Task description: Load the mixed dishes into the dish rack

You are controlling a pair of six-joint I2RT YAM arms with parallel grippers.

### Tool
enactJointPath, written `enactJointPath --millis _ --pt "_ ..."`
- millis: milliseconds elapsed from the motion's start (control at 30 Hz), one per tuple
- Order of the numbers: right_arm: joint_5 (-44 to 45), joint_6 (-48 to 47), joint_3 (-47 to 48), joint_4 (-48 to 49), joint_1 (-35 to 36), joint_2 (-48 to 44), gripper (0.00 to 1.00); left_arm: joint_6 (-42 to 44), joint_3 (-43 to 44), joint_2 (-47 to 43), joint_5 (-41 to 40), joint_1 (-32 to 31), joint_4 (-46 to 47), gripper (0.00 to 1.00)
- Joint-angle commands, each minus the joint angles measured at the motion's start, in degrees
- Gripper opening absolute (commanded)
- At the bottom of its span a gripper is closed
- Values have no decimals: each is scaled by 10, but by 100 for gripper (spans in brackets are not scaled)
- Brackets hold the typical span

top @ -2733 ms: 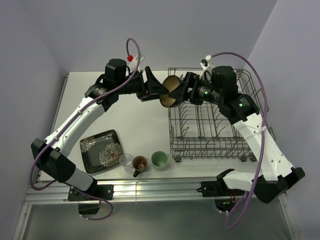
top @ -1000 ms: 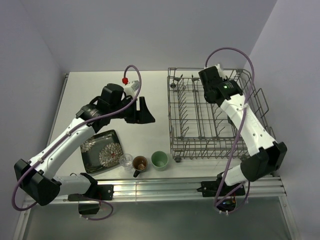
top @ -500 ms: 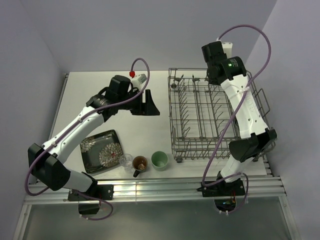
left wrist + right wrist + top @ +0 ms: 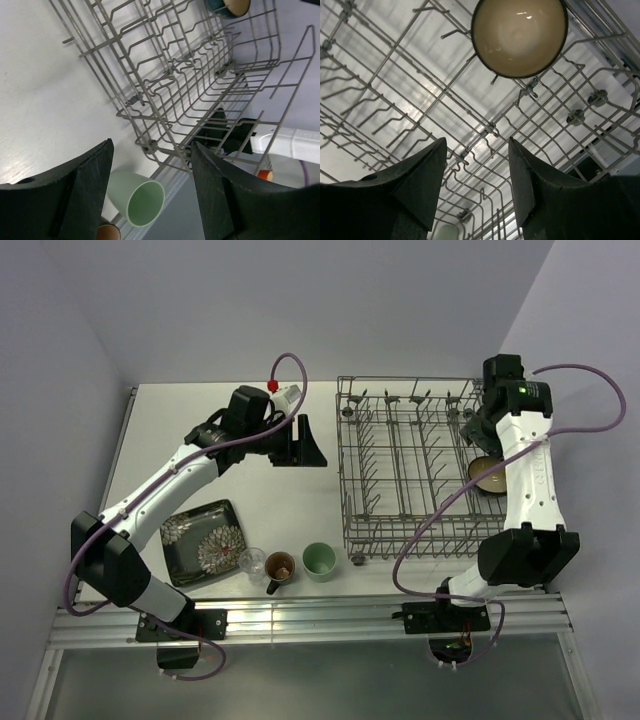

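Note:
The dark bowl with tan inside point(image 4: 490, 475) lies in the right part of the grey wire dish rack point(image 4: 400, 502). In the right wrist view the bowl point(image 4: 519, 35) sits among the rack's tines point(image 4: 470, 115), apart from the jaws. My right gripper point(image 4: 478, 430) hangs open just above it; in its own view the gripper point(image 4: 477, 185) holds nothing. My left gripper point(image 4: 305, 443) is open and empty, left of the rack. On the table's front stand the square floral plate point(image 4: 203, 542), clear glass point(image 4: 252, 560), brown mug point(image 4: 279, 566) and pale green cup point(image 4: 319, 560).
The left wrist view looks past its open fingers point(image 4: 85, 195) at the green cup point(image 4: 135, 197), the mug's rim point(image 4: 107, 232) and the rack's near corner point(image 4: 150, 147). The table's metal front rail point(image 4: 330, 615) runs just below the dishes.
The right arm has swung across to the rack's right side and its jaws have narrowed; the bowl now lies in the rack. The left gripper has moved lower.

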Motion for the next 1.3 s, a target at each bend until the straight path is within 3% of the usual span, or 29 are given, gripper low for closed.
enactJointPath --millis 0,300,633,1267 --pt "-19 33 3 -3 -37 -13 59 -24 14 -4 23 0 47 69" --pt "15 113 10 -4 -59 90 67 -19 -2 -18 30 0 50 69" --pt "121 154 132 -55 -54 240 73 5 1 -22 32 7 35 70" --pt "216 215 49 -39 -9 323 74 7 -20 -13 62 50 41 70"
